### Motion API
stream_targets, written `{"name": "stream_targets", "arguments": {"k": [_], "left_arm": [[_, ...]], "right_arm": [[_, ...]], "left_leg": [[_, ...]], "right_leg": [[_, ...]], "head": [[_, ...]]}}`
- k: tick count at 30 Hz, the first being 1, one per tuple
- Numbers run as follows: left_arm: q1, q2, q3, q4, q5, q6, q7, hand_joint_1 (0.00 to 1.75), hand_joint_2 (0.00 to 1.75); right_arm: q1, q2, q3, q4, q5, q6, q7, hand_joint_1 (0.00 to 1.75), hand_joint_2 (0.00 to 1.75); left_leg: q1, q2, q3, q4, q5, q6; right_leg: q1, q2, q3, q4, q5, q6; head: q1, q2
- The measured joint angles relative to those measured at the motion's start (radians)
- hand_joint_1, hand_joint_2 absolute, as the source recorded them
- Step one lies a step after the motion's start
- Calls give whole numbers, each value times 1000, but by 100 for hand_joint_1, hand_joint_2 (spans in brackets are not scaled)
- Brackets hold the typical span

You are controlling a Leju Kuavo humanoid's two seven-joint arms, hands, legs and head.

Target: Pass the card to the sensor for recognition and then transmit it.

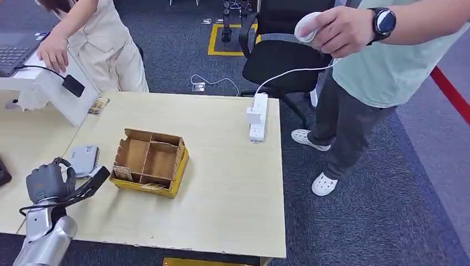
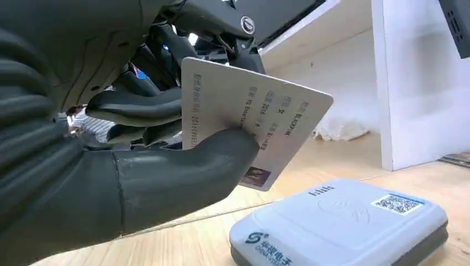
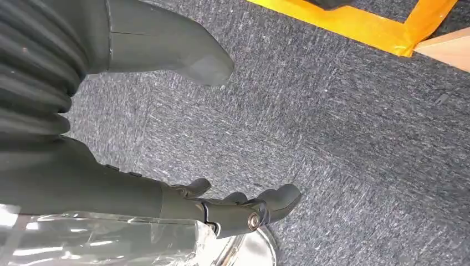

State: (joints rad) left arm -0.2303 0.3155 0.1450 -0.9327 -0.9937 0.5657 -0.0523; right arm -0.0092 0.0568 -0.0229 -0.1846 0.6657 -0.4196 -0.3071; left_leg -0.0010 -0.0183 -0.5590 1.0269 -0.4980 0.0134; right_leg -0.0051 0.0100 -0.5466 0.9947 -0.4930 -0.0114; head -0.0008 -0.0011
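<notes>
At lower left of the head view the left hand [image 1: 49,183], pinching the card [image 2: 252,130], hangs just beside the grey sensor [image 1: 83,159]. Right of the sensor the cardboard divider box [image 1: 149,162] blocks a sideways sweep. Toward upper left, a white stand [image 1: 52,91] and a person's hand [image 1: 54,51] close that side. The counter's lower centre and right lie open up to the power strip [image 1: 257,117].

The card [image 2: 260,119] looks like smooth plastic. The sensor [image 2: 343,224] is matt grey plastic. The desk [image 1: 221,194] looks like pale wood. The box [image 1: 149,162] is brown cardboard. The floor [image 3: 343,127] is rough grey carpet.
</notes>
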Motion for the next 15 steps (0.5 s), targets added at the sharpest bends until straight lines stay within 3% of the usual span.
{"name": "stream_targets", "arguments": {"k": [15], "left_arm": [[-20,4,-14,-18,-21,5,-16,175,175]], "right_arm": [[-1,0,-1,0,8,-2,1,0,175]], "left_leg": [[0,0,0,0,0,0]], "right_leg": [[0,0,0,0,0,0]], "head": [[0,0]]}}
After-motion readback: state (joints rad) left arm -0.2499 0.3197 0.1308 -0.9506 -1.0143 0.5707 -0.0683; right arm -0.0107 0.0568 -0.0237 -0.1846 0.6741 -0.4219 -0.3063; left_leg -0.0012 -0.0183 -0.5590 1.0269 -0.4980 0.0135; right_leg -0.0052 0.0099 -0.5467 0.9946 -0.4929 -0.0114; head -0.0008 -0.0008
